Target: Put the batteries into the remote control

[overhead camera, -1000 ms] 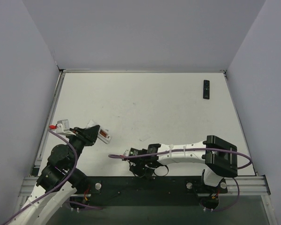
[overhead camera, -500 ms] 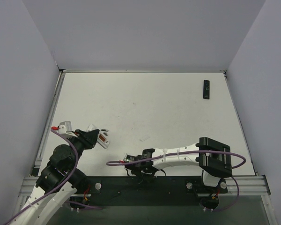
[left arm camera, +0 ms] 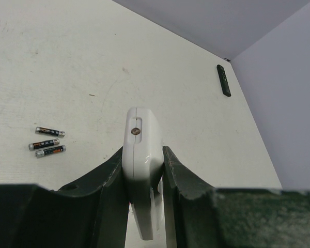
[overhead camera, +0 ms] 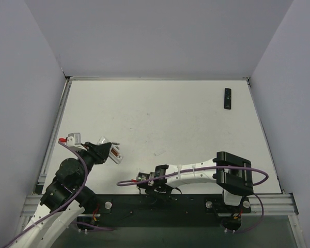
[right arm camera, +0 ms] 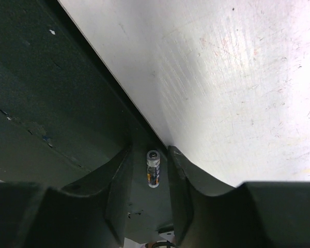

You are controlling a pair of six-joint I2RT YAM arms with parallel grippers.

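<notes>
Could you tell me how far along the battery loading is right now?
Done: the left gripper is shut on the white remote. In hand: the right gripper straddles one battery on the dark strip by the table's near edge, jaws open with gaps either side. Left: gripping and inserting it, then the three batteries lying loose on the table. None looks loaded yet.

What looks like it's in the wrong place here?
One battery lies off the white table, down on the dark strip at its near edge, between the right gripper's open fingers. Three other batteries lie together on the table. The left gripper holds the white remote.
</notes>
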